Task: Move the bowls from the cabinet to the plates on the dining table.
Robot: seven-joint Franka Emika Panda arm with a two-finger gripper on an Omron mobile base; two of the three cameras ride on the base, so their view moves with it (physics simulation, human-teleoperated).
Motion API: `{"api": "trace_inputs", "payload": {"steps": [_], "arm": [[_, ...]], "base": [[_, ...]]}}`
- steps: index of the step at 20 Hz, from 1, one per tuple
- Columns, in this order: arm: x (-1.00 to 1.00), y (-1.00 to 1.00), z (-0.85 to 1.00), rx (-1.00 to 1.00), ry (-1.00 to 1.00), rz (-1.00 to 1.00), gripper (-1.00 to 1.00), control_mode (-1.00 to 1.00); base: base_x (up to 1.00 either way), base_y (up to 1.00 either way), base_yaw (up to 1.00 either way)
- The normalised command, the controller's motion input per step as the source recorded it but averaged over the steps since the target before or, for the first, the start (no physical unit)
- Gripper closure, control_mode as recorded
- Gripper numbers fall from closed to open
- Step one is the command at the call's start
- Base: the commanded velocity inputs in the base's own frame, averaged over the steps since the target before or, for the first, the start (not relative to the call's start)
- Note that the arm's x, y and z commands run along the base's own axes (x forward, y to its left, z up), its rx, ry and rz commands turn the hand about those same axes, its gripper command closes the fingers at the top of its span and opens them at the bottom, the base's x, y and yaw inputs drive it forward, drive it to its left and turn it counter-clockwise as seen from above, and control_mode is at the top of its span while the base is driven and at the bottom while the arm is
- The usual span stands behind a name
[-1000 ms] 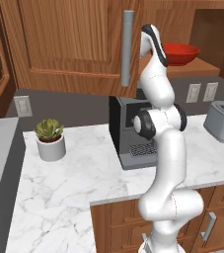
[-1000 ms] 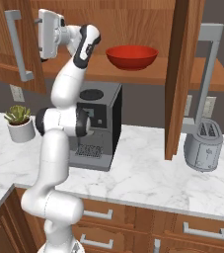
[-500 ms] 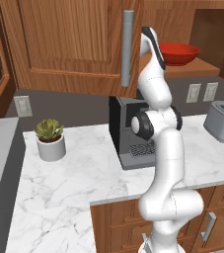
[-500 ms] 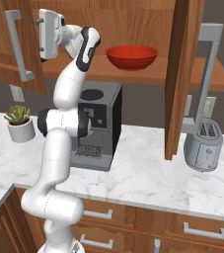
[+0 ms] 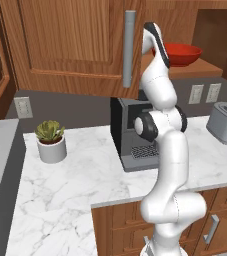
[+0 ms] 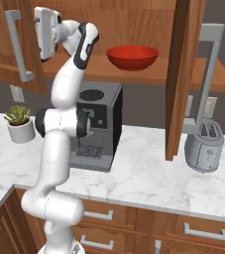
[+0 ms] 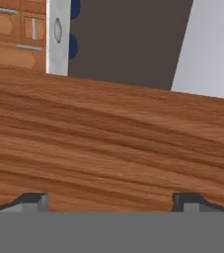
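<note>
Spanning the top of both base views, the cabinet (image 6: pixel 134 30) has both doors swung open, 1 at the upper left of the right base view and 1 standing edge-on right of centre. Its shelf carries 1 of the bowls, the red bowl (image 6: pixel 132 57), in the upper middle of that view and at the upper right of the left base view (image 5: pixel 181 54). I see no second bowl on it. Below lies the marble counter (image 6: pixel 148 173), with the coffee machine (image 6: pixel 96 124) at centre, the toaster (image 6: pixel 204 146) at right and the plant pot (image 6: pixel 20 124) at left.

At the upper left of the right base view, the gripper (image 6: pixel 45 32) is raised just beside the left door, well left of the red bowl. In the hand view, wood grain fills the middle and the 2 dark fingertips (image 7: pixel 32 201) stand wide apart at the bottom corners, with nothing between them.

Risks from here, as I judge them: the hand sits so near the door that a swing toward the shelf could knock the panel or its grey handle (image 6: pixel 17 44). A reach coming in too low could strike the shelf edge or shove the bowl back.
</note>
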Motion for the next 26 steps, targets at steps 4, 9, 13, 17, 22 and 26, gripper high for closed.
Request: {"api": "trace_inputs", "payload": {"steps": [4,9,13,17,22,26], "arm": [[-0.62,-0.06,0.08,0.02,-0.06,0.0,-1.0,-1.0],[-0.62,-0.16,0.04,0.02,-0.04,0.0,-1.0,-1.0],[-0.62,-0.15,0.02,0.02,-0.05,0.0,-1.0,-1.0],[-0.62,-0.06,0.0,0.01,-0.06,0.0,-1.0,-1.0],[-0.62,0.11,-0.12,-0.02,-0.09,0.0,-1.0,-1.0],[-0.47,0.36,-0.25,-0.07,-0.12,-0.01,-1.0,-1.0]], "base": [[0.0,0.0,0.0],[0.0,0.0,0.0],[0.0,0.0,0.0],[0.0,0.0,0.0],[0.0,0.0,0.0],[0.0,0.0,0.0]]}}
